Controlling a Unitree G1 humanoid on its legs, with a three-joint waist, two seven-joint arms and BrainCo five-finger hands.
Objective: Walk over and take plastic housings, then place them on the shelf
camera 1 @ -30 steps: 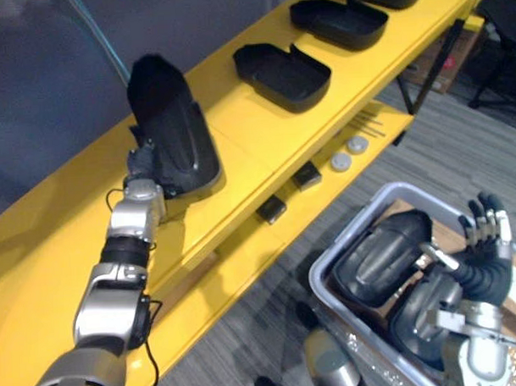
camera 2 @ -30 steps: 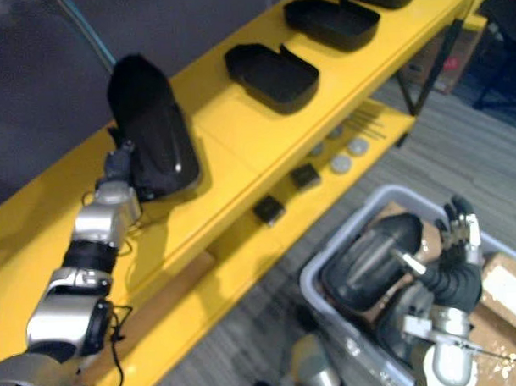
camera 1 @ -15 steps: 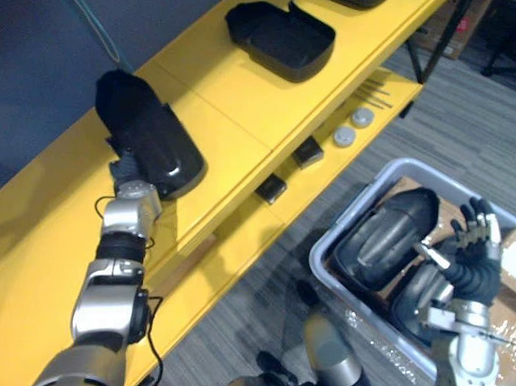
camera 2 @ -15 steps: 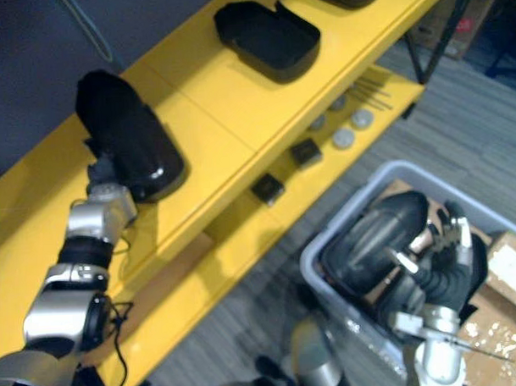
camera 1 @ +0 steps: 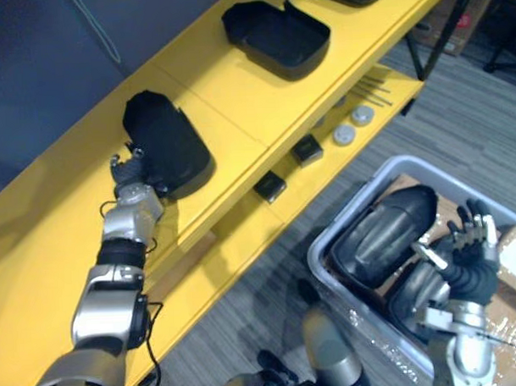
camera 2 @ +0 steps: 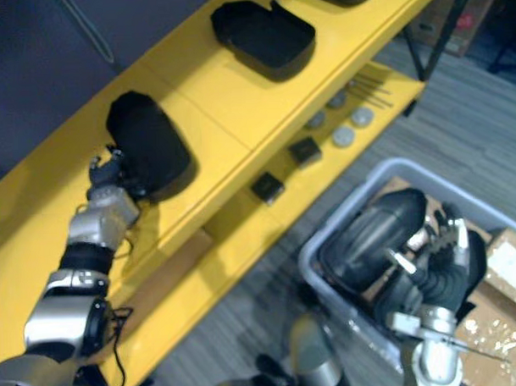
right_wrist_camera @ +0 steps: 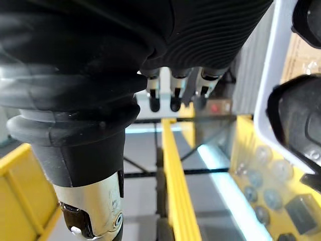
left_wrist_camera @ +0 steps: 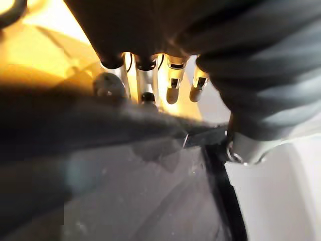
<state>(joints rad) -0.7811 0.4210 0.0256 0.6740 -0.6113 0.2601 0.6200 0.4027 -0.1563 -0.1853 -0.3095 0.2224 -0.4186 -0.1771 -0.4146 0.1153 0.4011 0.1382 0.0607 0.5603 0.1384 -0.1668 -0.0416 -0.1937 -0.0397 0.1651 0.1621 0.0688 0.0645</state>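
- Left eye view: housing (camera 1: 167, 149) lies open side up on the top deck of the shelf (camera 1: 238, 109). Its long axis runs away from the robot toward the back wall.
- Left hand (camera 1: 130, 170) sits at the housing's near end, touching it. The left arm is stretched almost straight up to the deck.
- Left grip: opening, letting go. In the left wrist view the fingers (left_wrist_camera: 171, 80) reach past the dark rim, but a clamp isn't visible.
- Right hand (camera 1: 473, 240) hovers over the bin (camera 1: 328, 258) with fingers spread, holding nothing.
- Key relation: the bin housing (camera 1: 382, 235) lies just beside the right hand, on its shelf side. Its long axis runs diagonally, near-left to far-right. A second one (camera 1: 414, 293) sits just below that wrist.
- Judgement: this placement looks done bar the let-go. The right hand is far nearer for the next pick, since the left is well apart from the bin.
- Far housing (camera 1: 274, 36) is on the same deck, well apart, with bare deck between.
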